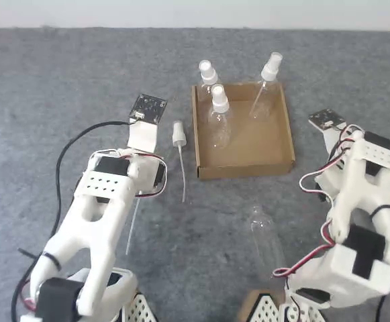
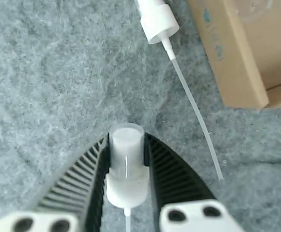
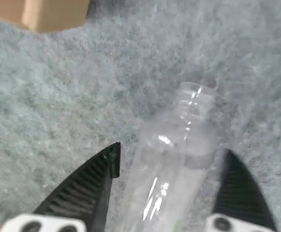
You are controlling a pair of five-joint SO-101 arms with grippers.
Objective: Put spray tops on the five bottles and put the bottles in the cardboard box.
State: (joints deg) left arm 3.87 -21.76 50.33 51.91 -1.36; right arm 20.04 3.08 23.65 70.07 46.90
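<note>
Clear uncapped bottle lies on bench near the cardboard box | right claw wide open astride it | left claw clamps spray top | step: capping; next likely: grip bottle, align top over neck

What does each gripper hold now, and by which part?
Left gripper grips a spray top by its head. Right gripper stands open around the bottle, holding nothing.

You're at what looks like a robotics lab or workshop: a counter covered in grey felt, a left arm and right arm of white plastic, loose wires, a bare circuit board, and a plain wall.
</note>
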